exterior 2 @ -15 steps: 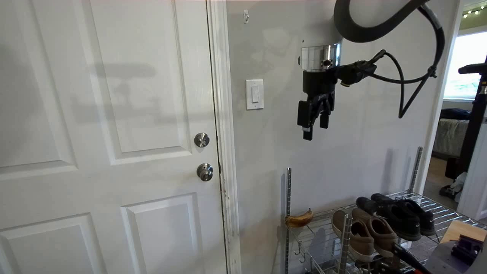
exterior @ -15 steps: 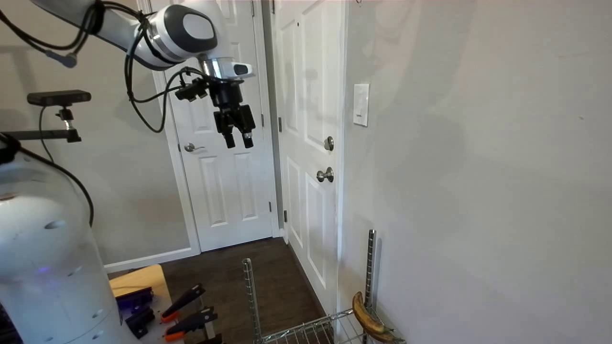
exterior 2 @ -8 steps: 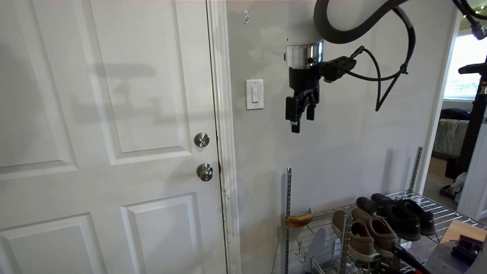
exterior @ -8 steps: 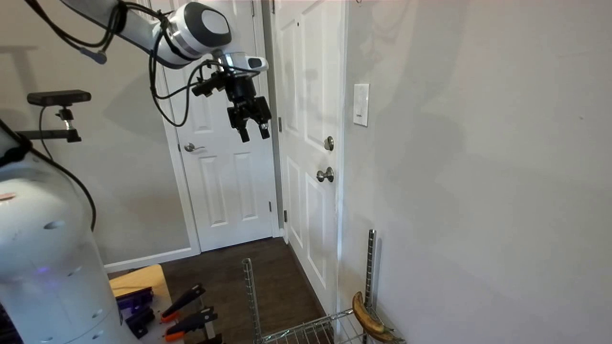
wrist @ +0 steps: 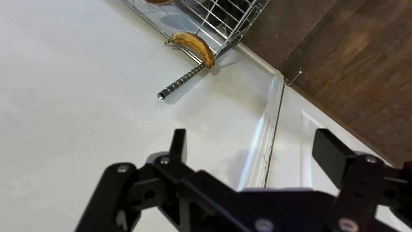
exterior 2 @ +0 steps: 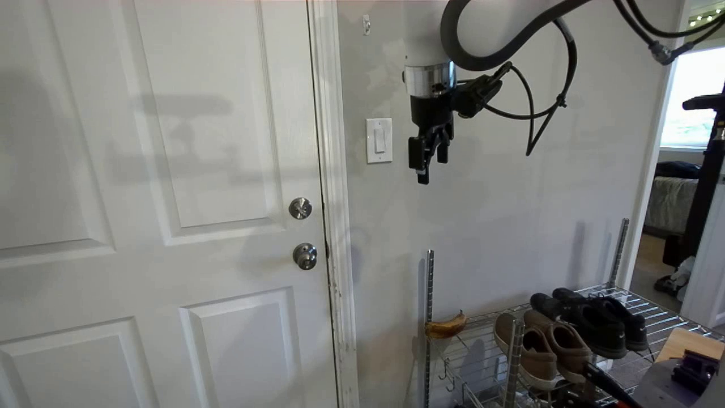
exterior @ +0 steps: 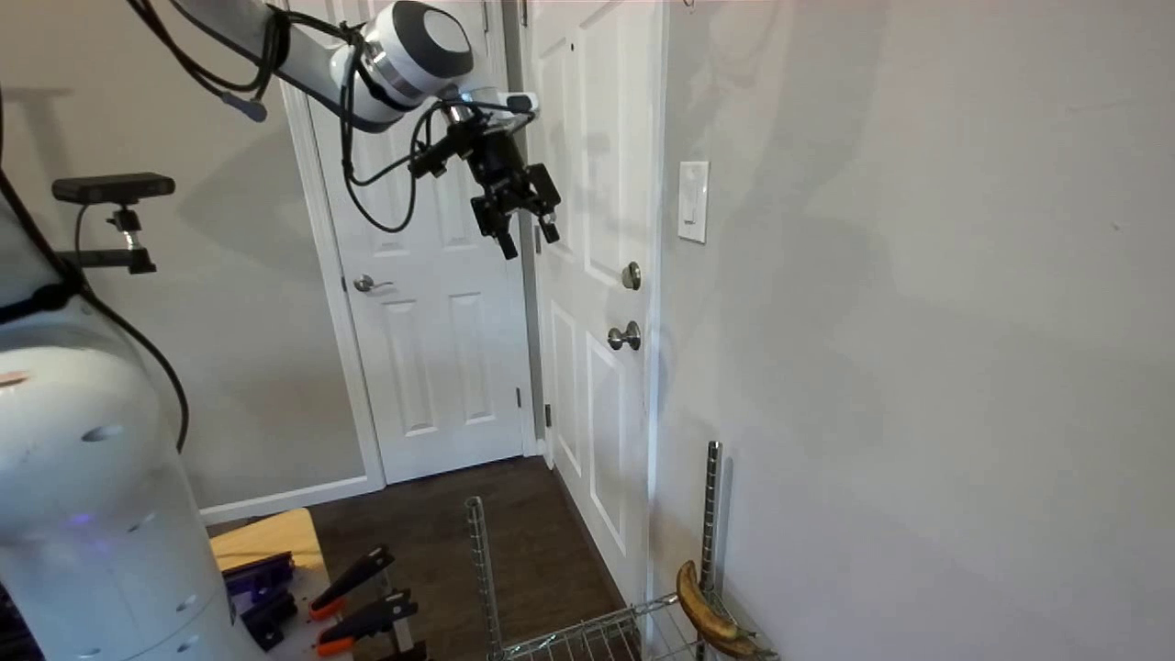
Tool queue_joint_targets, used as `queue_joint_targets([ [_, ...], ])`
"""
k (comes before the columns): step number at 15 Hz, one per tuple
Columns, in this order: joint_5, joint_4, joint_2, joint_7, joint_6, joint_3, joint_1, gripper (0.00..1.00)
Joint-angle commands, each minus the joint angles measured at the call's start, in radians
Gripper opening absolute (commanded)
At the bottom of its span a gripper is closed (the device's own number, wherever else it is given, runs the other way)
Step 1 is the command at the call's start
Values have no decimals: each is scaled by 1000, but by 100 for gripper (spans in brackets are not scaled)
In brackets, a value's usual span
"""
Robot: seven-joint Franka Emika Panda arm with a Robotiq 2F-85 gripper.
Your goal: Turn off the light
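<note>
The light switch is a white upright plate with a rocker on the grey wall, beside the door frame. It shows in both exterior views (exterior: 693, 202) (exterior 2: 379, 140). No lamp is in view. My black gripper (exterior: 530, 242) hangs in the air, tilted, apart from the switch. In an exterior view the gripper (exterior 2: 433, 170) appears just right of the plate, its tips a little lower than the plate. In the wrist view the gripper (wrist: 251, 135) is open, its fingers (wrist: 333, 158) wide apart with nothing between them. The switch is out of the wrist view.
A white door (exterior 2: 226, 170) with a round knob (exterior 2: 305, 256) and a deadbolt (exterior 2: 300, 208) stands beside the switch. Below is a wire rack with upright posts (exterior 2: 429, 283), a banana (exterior 2: 446, 326) and shoes (exterior 2: 555, 345). Clamps (exterior: 367, 617) lie near the robot's base.
My gripper has moved closer to the switch and slightly up: rightward in an exterior view, leftward in an exterior view. It has tilted a little and stays open. The switch has not changed.
</note>
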Motion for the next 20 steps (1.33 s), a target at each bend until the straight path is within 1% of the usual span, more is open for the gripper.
queue_joint_targets([
  [1,-76,66,59,-56,21,-9,-8,100],
  [7,-153,150,161,-102,100,-33,-4,100],
  [12,-224,222,234,-106,141,-44,6,100],
  [16,-304,229,254,-91,189,-49,14,100],
  [20,-373,207,252,-86,269,-66,6,100],
])
